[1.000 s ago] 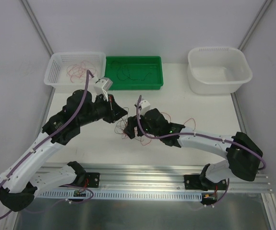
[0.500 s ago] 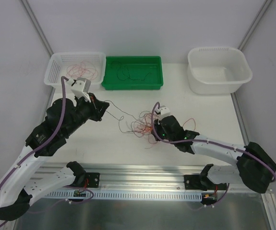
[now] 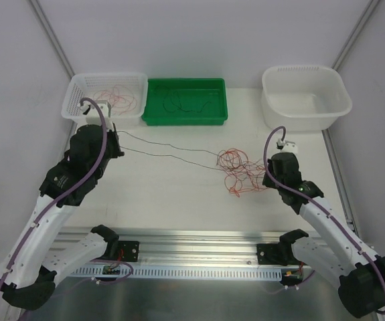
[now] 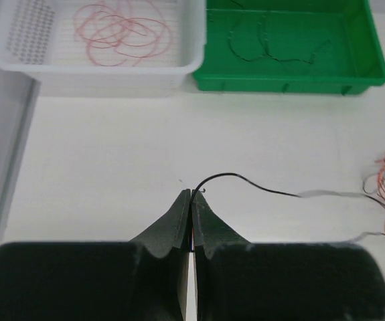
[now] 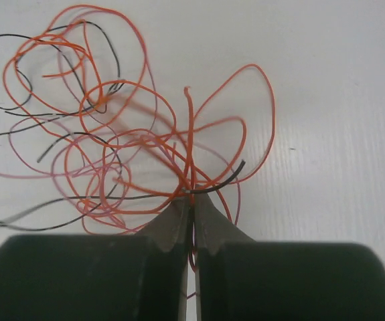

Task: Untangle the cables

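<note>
The cables are a loose tangle point(image 3: 241, 170) of orange-red, pinkish and black thin wires on the white table, right of centre. My right gripper point(image 3: 267, 175) is at the tangle's right edge, shut on orange strands point(image 5: 191, 144) at its fingertips point(image 5: 192, 198). One black wire point(image 3: 169, 148) runs in two thin lines leftward from the tangle to my left gripper point(image 3: 116, 136), which stands just in front of the white basket. The left wrist view shows that gripper point(image 4: 192, 194) shut on a bend in the black wire.
At the back left a white basket point(image 3: 71, 101) holds pinkish-red wires point(image 4: 122, 33). Beside it a green tray point(image 3: 185, 121) holds dark wires point(image 4: 272, 47). A white tub point(image 3: 306, 119) stands at the back right. Metal rails run along the near edge.
My right gripper closed on the tangle and dragged it to the right. My left gripper moved back and left toward the basket, drawing the black wire out long.
</note>
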`<state>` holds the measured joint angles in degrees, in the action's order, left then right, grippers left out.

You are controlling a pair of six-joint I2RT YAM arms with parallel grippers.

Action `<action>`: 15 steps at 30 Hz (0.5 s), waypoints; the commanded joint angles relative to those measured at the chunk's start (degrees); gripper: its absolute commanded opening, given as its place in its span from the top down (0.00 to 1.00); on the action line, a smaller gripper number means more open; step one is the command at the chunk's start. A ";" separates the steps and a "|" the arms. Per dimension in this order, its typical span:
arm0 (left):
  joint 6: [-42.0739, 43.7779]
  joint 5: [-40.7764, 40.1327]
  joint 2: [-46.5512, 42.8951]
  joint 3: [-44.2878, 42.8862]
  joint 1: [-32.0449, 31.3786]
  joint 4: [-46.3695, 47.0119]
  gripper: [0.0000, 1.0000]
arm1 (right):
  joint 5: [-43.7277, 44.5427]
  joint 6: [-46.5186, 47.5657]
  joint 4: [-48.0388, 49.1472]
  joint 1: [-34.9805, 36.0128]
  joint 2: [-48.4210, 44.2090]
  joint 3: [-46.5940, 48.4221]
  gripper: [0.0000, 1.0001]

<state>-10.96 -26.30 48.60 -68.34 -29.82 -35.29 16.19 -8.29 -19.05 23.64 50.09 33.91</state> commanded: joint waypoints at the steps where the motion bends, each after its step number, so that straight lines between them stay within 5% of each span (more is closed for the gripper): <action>1: 3.13 -3.84 -1.58 -4.25 5.55 -2.06 1.00 | -2.38 -1.98 -7.76 -4.03 -0.60 2.47 0.99; 15: 12.00 -12.35 4.31 -17.52 7.67 -5.14 1.00 | -3.97 -2.16 -11.53 -6.59 2.03 5.46 0.95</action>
<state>-4.54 -33.52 51.77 -81.76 -22.81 -40.18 10.83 -10.48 -27.51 18.04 51.33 37.43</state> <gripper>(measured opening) 0.006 0.046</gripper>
